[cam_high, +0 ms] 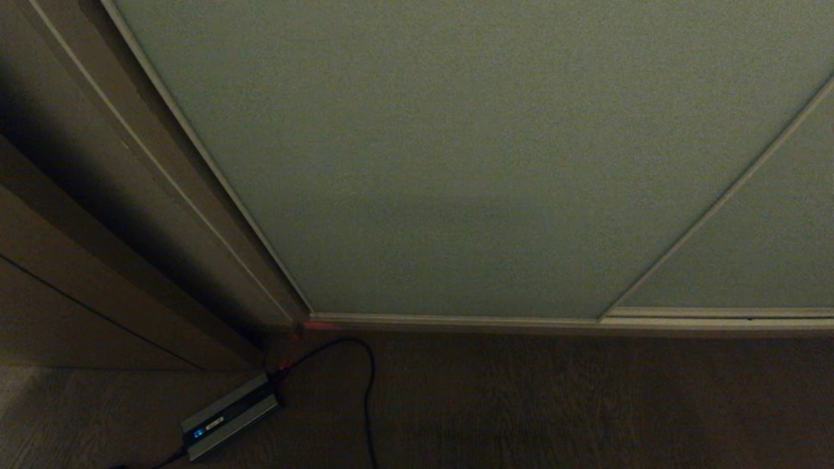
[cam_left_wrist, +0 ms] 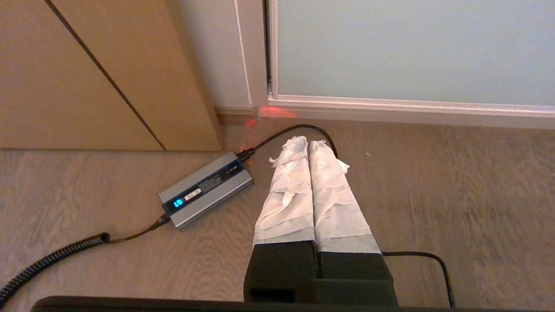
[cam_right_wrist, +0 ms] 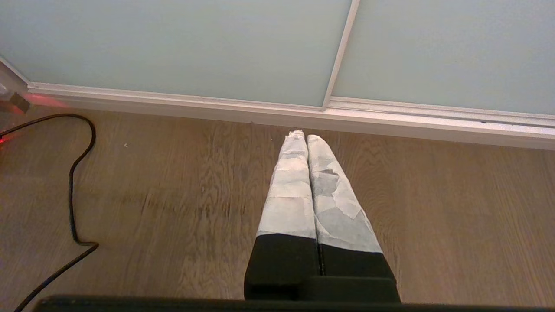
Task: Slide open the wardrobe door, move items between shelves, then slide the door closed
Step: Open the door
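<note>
Head view looks down at a closed sliding wardrobe door [cam_high: 423,163], a large pale grey-green panel with a fine texture and a slim pale metal frame. A second panel of the same kind [cam_high: 749,247] stands to its right, the two meeting at a thin frame strip. Both reach down to a pale metal floor track [cam_high: 521,322]. Brown wood side panelling [cam_high: 98,215] runs along the left. No cushions or shelves can be seen, since the door covers the wardrobe's inside.

On the wood-grain floor [cam_high: 586,404], near the bottom left corner of the door, lies a grey power brick [cam_high: 228,417] with a small blue light on its top face and a white label beside it (the writing on the label is too small to read). A black cable [cam_high: 368,378] loops from the brick across the floor, and a red glow shows at the corner of the track.

Left wrist view shows the left gripper [cam_left_wrist: 308,141] closed, its two fingers [cam_left_wrist: 288,190] wrapped in white tape and pressed together, holding nothing. It hangs above the floor just beside the brick, close to the door's lower left corner.

Right wrist view shows the right gripper [cam_right_wrist: 302,136] closed in the same way, empty, its taped fingers [cam_right_wrist: 290,195] pointing at the floor track near the strip where the two panels meet.
</note>
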Robot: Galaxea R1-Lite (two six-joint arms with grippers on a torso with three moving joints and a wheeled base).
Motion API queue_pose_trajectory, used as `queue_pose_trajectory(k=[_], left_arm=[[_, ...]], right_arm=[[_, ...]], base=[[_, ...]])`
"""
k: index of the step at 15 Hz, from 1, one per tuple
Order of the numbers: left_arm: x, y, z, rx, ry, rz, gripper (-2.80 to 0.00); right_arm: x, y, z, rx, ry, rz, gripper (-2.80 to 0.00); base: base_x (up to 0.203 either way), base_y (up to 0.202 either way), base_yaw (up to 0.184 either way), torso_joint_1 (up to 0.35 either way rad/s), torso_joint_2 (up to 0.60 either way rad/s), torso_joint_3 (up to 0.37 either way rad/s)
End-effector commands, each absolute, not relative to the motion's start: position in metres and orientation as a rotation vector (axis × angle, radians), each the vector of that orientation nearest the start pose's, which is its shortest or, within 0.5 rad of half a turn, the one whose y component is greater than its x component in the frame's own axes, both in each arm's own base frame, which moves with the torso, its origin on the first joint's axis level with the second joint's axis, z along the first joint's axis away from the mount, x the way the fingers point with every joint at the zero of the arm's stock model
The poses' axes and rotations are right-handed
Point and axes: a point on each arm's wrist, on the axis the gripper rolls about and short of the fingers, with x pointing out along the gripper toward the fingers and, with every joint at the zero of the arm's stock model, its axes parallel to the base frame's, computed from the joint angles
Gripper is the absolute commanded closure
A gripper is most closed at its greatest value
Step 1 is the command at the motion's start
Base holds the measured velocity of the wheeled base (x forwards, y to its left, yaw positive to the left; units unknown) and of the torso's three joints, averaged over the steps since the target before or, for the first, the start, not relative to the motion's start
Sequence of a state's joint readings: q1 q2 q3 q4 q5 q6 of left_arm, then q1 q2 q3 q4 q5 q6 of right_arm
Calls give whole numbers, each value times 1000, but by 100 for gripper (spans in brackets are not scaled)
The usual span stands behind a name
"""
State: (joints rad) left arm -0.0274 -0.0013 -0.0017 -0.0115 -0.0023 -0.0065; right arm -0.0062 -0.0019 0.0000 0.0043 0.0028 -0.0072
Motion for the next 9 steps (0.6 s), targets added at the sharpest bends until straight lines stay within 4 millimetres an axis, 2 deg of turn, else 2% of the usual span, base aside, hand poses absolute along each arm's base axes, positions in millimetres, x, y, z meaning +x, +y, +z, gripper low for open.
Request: queue_pose_trajectory(k=[1,3,5,7,9], left_arm=[[-23,1,77,4,-15,-29,0],[-25,1,84,13,-40,-24,0],[-33,1,106,28,-110,-23,0],[-36,1,112,32,-128,-22,0],[-35,1,109,32,-114,-13,0]], right_arm=[[-23,0,74,-8,8,-3,0],[-23,0,74,-8,8,-3,0],[-23,0,74,-8,8,-3,0],[-23,0,74,-8,8,-3,0],[-22,0,74,-8,9,-3,0]], base=[[0,0,0,0,0,0],[0,0,0,0,0,0],[0,0,0,0,0,0],[0,0,0,0,0,0],[0,0,0,0,0,0]])
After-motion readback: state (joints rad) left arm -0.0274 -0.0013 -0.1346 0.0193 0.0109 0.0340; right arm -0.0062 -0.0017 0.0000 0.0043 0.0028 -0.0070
